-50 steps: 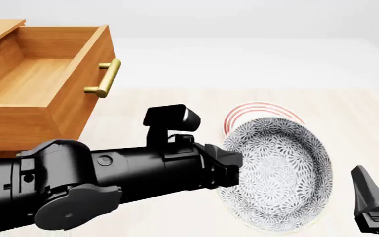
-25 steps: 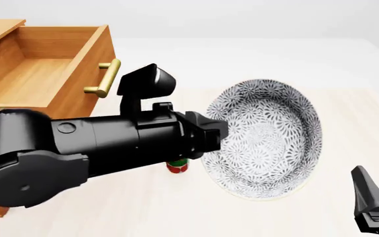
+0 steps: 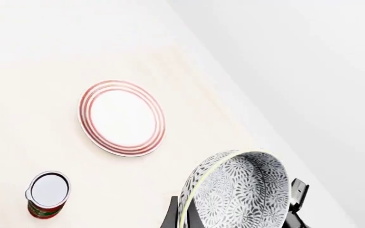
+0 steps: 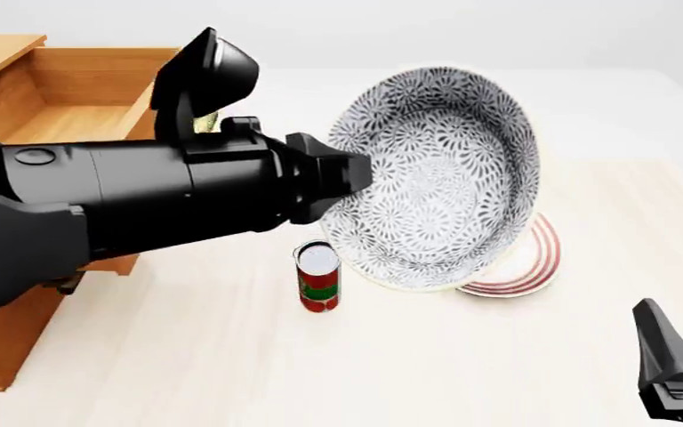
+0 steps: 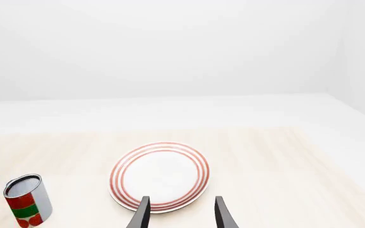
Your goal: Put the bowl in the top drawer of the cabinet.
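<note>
right gripper (image 5: 178, 213): low at near edge, fingers apart, nothing btwn them
can (image 4: 317, 276): upright on table
left gripper (image 4: 339, 178): clamped on bowl (image 4: 437, 173) rim, bowl tipped up in the air
plate (image 4: 529, 267): flat, partly behind bowl
top drawer (image 4: 75, 116): pulled open, far left

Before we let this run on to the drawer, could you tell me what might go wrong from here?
The left gripper pinches the speckled grey-and-white bowl only at its rim, tipped on edge in the air, so it could slip or swing loose. The open light-brown wooden top drawer lies beyond the arm, so the bowl might clip the drawer's front wall on the way in. If dropped, it would likely hit the red-and-green can or the red-ringed white plate below.
</note>
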Controlling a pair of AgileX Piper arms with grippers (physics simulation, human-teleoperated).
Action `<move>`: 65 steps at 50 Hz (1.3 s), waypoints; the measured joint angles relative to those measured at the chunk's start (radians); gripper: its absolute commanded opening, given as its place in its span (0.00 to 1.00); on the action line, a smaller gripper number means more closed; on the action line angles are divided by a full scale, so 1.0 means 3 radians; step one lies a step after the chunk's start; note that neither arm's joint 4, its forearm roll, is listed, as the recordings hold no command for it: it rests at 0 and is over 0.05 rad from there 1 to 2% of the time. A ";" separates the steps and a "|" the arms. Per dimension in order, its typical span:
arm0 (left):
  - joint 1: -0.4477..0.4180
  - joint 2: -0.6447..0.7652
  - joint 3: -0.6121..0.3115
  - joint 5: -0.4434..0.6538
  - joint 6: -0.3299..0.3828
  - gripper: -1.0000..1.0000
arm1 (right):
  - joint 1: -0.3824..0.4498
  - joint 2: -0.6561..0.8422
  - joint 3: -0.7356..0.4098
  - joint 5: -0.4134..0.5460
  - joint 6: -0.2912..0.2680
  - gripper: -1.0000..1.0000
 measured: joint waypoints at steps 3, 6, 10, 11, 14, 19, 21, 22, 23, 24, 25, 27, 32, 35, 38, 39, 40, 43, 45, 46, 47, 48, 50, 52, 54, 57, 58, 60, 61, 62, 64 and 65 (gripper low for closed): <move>0.0048 -0.0040 -0.0027 0.0057 0.0022 0.00 | 0.0000 0.0000 0.0000 0.0000 0.0000 1.00; 0.0094 -0.0079 -0.0065 0.0122 0.0045 0.00 | 0.0000 0.0000 0.0000 0.0000 0.0000 1.00; 0.0150 -0.0124 -0.0124 0.0206 0.0076 0.00 | 0.0000 0.0000 0.0000 0.0000 0.0000 1.00; 0.0163 -0.0134 -0.0139 0.0226 0.0085 0.00 | 0.0000 0.0000 0.0000 0.0000 0.0000 1.00; 0.0198 -0.0161 -0.0186 0.0287 0.0110 0.00 | 0.0000 0.0000 0.0000 0.0000 0.0000 1.00; 0.0253 -0.0206 -0.0260 0.0382 0.0153 0.00 | 0.0000 0.0000 0.0000 0.0000 0.0000 1.00; 0.0276 -0.0226 -0.0284 0.0418 0.0170 0.00 | 0.0000 0.0000 0.0000 0.0000 0.0000 1.00; 0.0288 -0.0237 -0.0296 0.0436 0.0178 0.00 | 0.0000 0.0000 0.0000 0.0000 0.0000 1.00; 0.0301 -0.0249 -0.0306 0.0454 0.0185 0.00 | 0.0000 0.0000 0.0000 0.0000 0.0000 1.00; 0.0313 -0.0261 -0.0316 0.0471 0.0192 0.00 | 0.0000 0.0000 0.0000 0.0000 0.0000 1.00; 0.0325 -0.0272 -0.0325 0.0487 0.0198 0.00 | 0.0000 0.0000 0.0000 0.0000 0.0000 1.00; 0.0348 -0.0294 -0.0341 0.0517 0.0210 0.00 | 0.0000 0.0000 0.0000 0.0000 0.0000 1.00; 0.0407 -0.0348 -0.0382 0.0591 0.0238 0.00 | 0.0000 0.0000 0.0000 0.0000 0.0000 1.00; 0.0438 -0.0377 -0.0413 0.0637 0.0254 0.00 | 0.0000 0.0000 0.0000 0.0000 0.0000 1.00; 0.0470 -0.0406 -0.0445 0.0682 0.0271 0.00 | 0.0000 0.0000 0.0000 0.0000 0.0000 1.00; 0.0480 -0.0416 -0.0455 0.0697 0.0277 0.00 | 0.0000 0.0000 0.0000 0.0000 0.0000 1.00; 0.0492 -0.0426 -0.0464 0.0710 0.0282 0.00 | 0.0000 0.0000 0.0000 0.0000 0.0000 1.00; 0.0531 -0.0459 -0.0484 0.0750 0.0300 0.00 | 0.0000 0.0000 0.0000 0.0000 0.0000 1.00; 0.0561 -0.0484 -0.0494 0.0776 0.0309 0.00 | 0.0000 0.0000 0.0000 0.0000 0.0000 1.00; 0.0576 -0.0496 -0.0499 0.0789 0.0314 0.00 | 0.0000 0.0000 0.0000 0.0000 0.0000 1.00; 0.0591 -0.0509 -0.0504 0.0801 0.0318 0.00 | 0.0000 0.0000 0.0000 0.0000 0.0000 1.00; 0.0605 -0.0521 -0.0509 0.0813 0.0322 0.00 | 0.0000 0.0000 0.0000 0.0000 0.0000 1.00; 0.0631 -0.0543 -0.0518 0.0836 0.0329 0.00 | 0.0000 0.0000 0.0000 0.0000 0.0000 1.00; 0.0656 -0.0564 -0.0529 0.0860 0.0337 0.00 | 0.0000 0.0000 0.0000 0.0000 0.0000 1.00; 0.0681 -0.0585 -0.0541 0.0883 0.0344 0.00 | 0.0000 0.0000 0.0000 0.0000 0.0000 1.00; 0.0716 -0.0614 -0.0562 0.0918 0.0354 0.00 | 0.0000 0.0000 0.0000 0.0000 0.0000 1.00; 0.0728 -0.0623 -0.0571 0.0930 0.0357 0.00 | 0.0000 0.0000 0.0000 0.0000 0.0000 1.00; 0.0751 -0.0641 -0.0588 0.0953 0.0364 0.00 | 0.0000 0.0000 0.0000 0.0000 0.0000 1.00; 0.0762 -0.0649 -0.0597 0.0964 0.0367 0.00 | 0.0000 0.0000 0.0000 0.0000 0.0000 1.00; 0.0774 -0.0657 -0.0606 0.0976 0.0369 0.00 | 0.0000 0.0000 0.0000 0.0000 0.0000 1.00; 0.0797 -0.0673 -0.0623 0.0997 0.0375 0.00 | 0.0000 0.0000 0.0000 0.0000 0.0000 1.00; 0.0808 -0.0681 -0.0631 0.1008 0.0377 0.00 | 0.0000 0.0000 0.0000 0.0000 0.0000 1.00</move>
